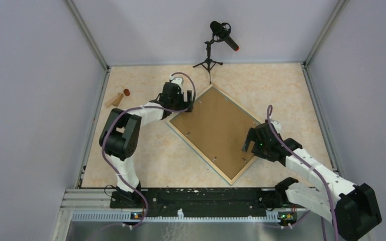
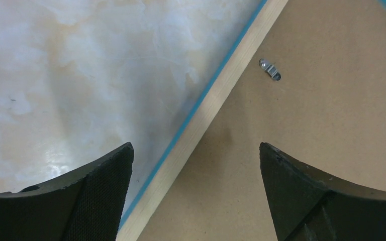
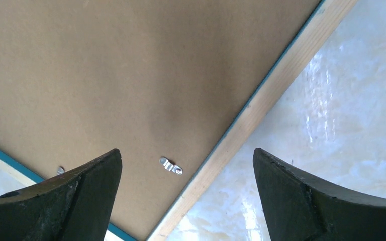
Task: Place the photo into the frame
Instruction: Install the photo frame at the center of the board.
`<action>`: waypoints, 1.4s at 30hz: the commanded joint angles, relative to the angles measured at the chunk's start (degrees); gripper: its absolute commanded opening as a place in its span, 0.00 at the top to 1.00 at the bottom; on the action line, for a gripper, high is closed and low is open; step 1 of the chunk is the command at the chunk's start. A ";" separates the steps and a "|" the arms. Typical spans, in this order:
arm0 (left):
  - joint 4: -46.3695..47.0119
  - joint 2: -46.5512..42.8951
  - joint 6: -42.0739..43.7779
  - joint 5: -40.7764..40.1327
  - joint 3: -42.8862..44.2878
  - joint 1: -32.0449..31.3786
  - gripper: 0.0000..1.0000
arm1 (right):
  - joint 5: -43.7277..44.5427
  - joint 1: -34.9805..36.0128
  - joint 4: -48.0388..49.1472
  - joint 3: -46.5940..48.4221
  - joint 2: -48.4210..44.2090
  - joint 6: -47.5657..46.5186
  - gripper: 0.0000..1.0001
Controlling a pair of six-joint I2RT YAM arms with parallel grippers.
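1. The frame [image 2: 201, 118] is laid face down on the table [image 1: 146, 165], turned diagonally, between the two arms.
2. The brown backing board [image 1: 213, 125] is seated inside the frame's wooden rim and fills the whole opening.
3. The photo is not seen in any view. It is judged to be under the board already, in which case the insertion is done; this cannot be confirmed.
4. The left gripper [image 2: 195, 148] is held over the frame's far-left edge with its jaws wide apart and nothing between them.
5. The right gripper [image 3: 186, 150] is held over the near-right edge, likewise spread wide and empty.
6. The small metal clips [image 2: 270, 69] are seen lying on the board near the rim. Whether they are turned to lock it is possibly settled but too small to read. If not, that step is left.
7. Hidden or cut off: the pane and blue face are turned down; only a thin blue line shows along the rim. Contact between the fingers and the frame cannot be judged.
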 commanded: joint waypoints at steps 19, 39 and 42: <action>15.14 -6.50 -8.01 10.45 -16.54 2.45 0.06 | 8.30 12.80 -7.81 4.61 13.13 8.12 0.17; 25.77 -10.76 -15.14 13.28 -26.92 6.11 0.09 | 8.83 13.19 -9.01 4.31 15.11 11.73 0.38; 27.21 -11.14 -15.11 13.34 -27.96 6.19 0.10 | 8.01 13.30 -9.89 4.16 13.12 9.72 0.36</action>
